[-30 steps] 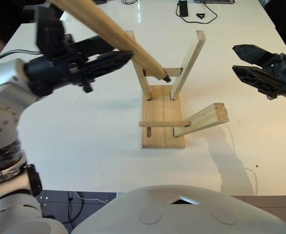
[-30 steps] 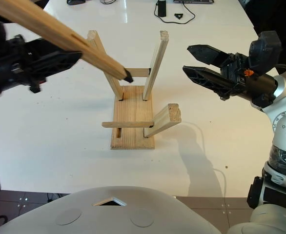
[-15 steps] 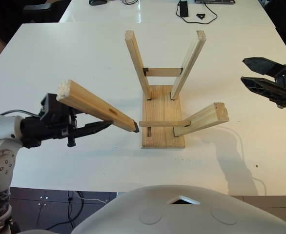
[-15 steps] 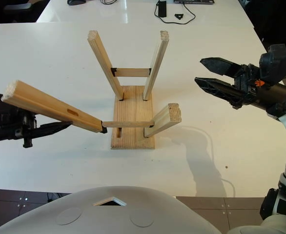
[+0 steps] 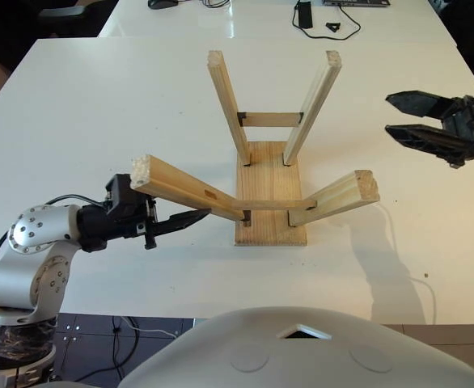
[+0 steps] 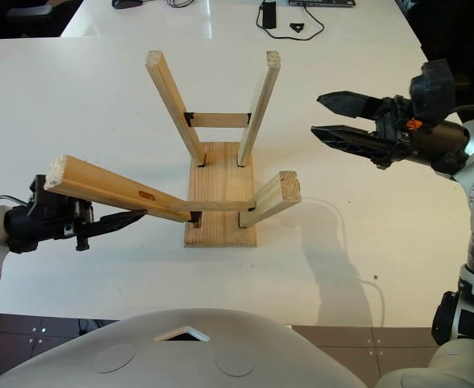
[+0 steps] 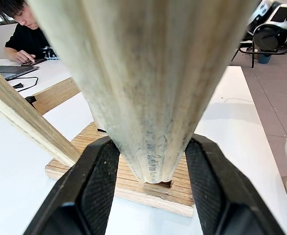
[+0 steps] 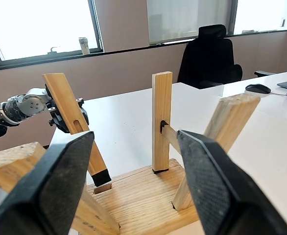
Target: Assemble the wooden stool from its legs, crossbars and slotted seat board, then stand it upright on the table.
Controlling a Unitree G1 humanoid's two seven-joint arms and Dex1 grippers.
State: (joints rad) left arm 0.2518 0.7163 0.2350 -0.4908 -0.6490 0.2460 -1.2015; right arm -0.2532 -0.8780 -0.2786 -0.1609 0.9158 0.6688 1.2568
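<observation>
At the near left of the white table [image 5: 99, 121], the left gripper [image 5: 184, 220] is pinching a wooden leg [image 5: 180, 187] between its 2 fingers, which press on opposite faces of the wood. The leg slants up and back over the gripper towards the robot's left. Just ahead of the fingertips, its lower end meets the slotted seat board [image 5: 271, 233] at the near left slot, right beside the free end of the near crossbar [image 5: 273, 204]. Whether that end sits down inside the slot cannot be told. The board lies flat on the table.

Across the board from this gripper, the near crossbar's other end joins the tilted leg [image 5: 338, 196], which leans steeply outward to the robot's right. Farther beyond the fingertips, the far left leg [image 5: 227, 105] and the far right leg [image 5: 310, 105] stand in the board's far slots, splaying slightly apart at their tops, with the far crossbar [image 5: 269, 119] between them.

The right gripper [image 5: 392, 113] hangs in the air well apart from the board on the right. Its 2 fingers are spread with nothing between them, tips pointing towards the far legs.
</observation>
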